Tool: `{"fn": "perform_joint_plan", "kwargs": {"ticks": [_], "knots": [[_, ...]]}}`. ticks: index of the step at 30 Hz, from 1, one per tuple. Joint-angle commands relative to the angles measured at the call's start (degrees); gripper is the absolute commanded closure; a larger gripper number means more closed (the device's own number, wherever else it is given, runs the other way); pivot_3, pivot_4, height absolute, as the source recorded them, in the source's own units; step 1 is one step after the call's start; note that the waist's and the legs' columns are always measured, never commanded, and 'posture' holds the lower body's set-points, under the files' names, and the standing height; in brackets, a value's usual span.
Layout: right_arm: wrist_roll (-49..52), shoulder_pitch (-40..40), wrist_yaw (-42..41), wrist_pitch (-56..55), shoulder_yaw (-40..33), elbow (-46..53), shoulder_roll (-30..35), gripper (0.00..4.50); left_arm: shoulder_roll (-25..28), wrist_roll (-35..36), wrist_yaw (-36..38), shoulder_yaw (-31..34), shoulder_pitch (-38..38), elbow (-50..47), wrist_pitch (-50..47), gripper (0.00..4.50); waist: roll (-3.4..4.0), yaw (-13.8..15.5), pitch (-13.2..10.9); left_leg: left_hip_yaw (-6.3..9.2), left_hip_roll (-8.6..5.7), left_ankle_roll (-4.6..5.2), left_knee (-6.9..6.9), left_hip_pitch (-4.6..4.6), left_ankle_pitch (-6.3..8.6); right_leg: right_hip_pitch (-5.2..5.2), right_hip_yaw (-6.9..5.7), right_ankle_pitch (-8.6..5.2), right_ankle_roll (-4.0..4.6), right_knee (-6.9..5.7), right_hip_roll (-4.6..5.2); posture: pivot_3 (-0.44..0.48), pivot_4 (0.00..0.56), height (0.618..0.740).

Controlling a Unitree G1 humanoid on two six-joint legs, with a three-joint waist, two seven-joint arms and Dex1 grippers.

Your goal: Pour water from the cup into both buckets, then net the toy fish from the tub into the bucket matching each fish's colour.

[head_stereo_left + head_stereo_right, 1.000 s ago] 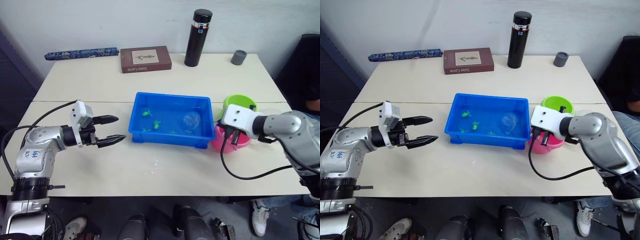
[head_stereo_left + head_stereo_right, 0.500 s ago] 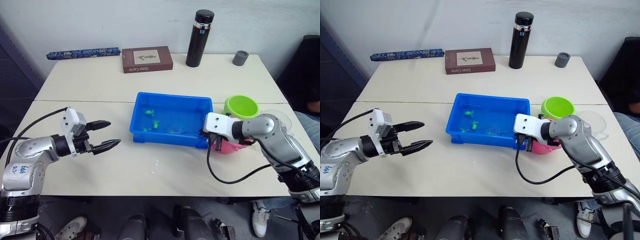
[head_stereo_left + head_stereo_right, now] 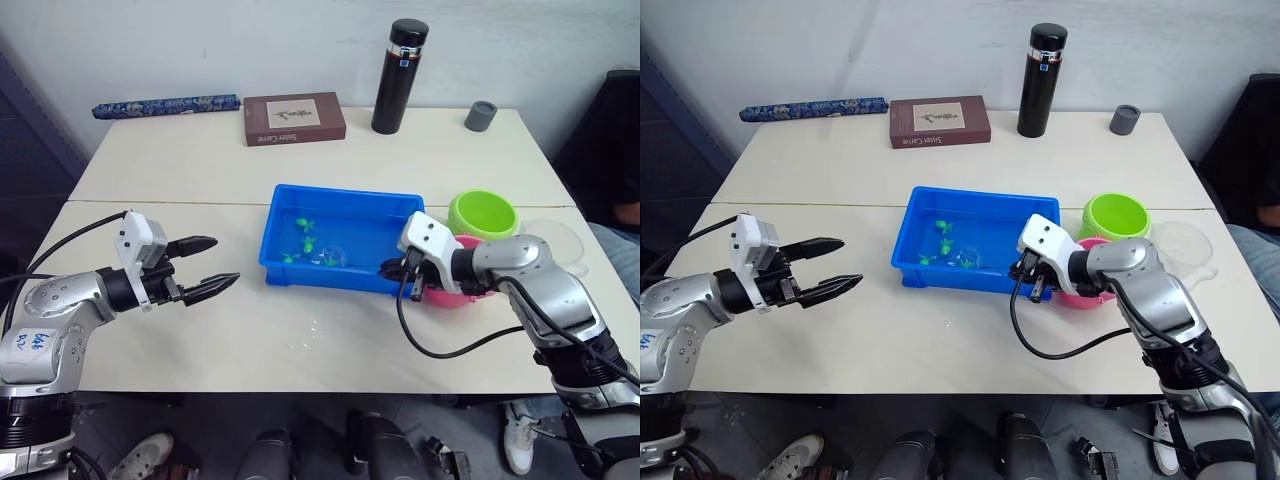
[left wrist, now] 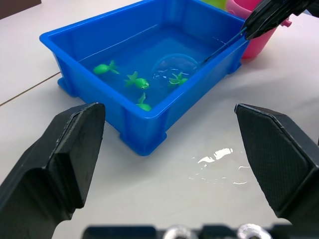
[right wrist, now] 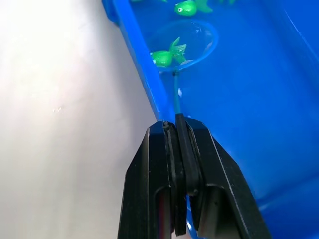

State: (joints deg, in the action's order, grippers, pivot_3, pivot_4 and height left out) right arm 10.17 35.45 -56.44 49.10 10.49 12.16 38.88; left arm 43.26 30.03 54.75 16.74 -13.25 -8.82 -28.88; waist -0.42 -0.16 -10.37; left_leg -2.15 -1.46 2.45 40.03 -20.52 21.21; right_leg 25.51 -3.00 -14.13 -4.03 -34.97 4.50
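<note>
Since a second ago the right claw [image 3: 1032,271] has swung from over the pink round plastic bucket [image 3: 1092,288] to the near right corner of the shallow bright blue plastic tub [image 3: 290,270], and the small hoop net with its light blue rim [image 5: 187,44] now sits down in the water. The left claw [image 3: 205,266] has drifted slightly left, away from the tub; its fingers stand wide apart, holding nothing, well short of the tub's left wall.

The right claw is clamped on the thin dark handle [image 5: 177,95] near its end. Just ahead of its tips, a tiny green plastic fish [image 5: 165,56] lies inside the hoop, with another green fish [image 5: 188,7] just beyond the rim. The net looks light, and its slim handle probably twists easily, so a firm pinch matters. The wet fish are likely slippery; lifting level should keep this one in the mesh.

Beyond the right claw sits the lime green round plastic bucket [image 3: 482,212], this fish's match.
</note>
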Motion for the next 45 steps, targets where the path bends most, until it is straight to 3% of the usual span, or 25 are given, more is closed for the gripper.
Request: {"fn": "perform_joint_plan", "kwargs": {"ticks": [1,19,33,45], "knots": [[2.4,1.6,0.6,1.4,-2.1,1.2,0.0,4.50,1.1,1.6,0.2,1.3,-1.1,-1.4,-0.1,0.02,0.00,0.0,0.0,0.01,0.00,0.00,-0.01,0.00,0.00,0.00,0.00,0.00,0.00,0.00,-0.01,0.000,0.150,0.740],[6.8,3.5,6.6,3.1,-8.6,0.4,1.1,4.50,1.6,-0.1,4.9,-4.6,-10.5,4.4,1.9,0.02,0.00,-0.1,0.0,0.00,-0.01,0.00,-0.03,-0.01,0.00,0.02,-0.02,0.00,0.00,0.01,-0.02,0.000,0.150,0.740],[11.3,-1.4,12.2,7.0,-28.0,0.6,11.4,4.50,-0.8,-2.2,9.1,-10.6,-19.5,11.7,5.8,0.02,0.00,0.1,0.0,0.01,0.00,0.01,-0.03,-0.07,0.00,0.02,-0.04,0.00,-0.01,0.04,-0.01,0.000,0.150,0.740],[9.6,-13.9,17.2,5.1,-38.3,1.8,17.5,4.50,-5.2,-5.9,14.7,-16.2,-29.6,22.4,11.2,0.02,0.00,0.3,0.0,-0.03,-0.01,0.02,-0.02,-0.08,-0.01,0.02,-0.03,0.01,-0.02,0.03,-0.05,0.000,0.150,0.740]]}}
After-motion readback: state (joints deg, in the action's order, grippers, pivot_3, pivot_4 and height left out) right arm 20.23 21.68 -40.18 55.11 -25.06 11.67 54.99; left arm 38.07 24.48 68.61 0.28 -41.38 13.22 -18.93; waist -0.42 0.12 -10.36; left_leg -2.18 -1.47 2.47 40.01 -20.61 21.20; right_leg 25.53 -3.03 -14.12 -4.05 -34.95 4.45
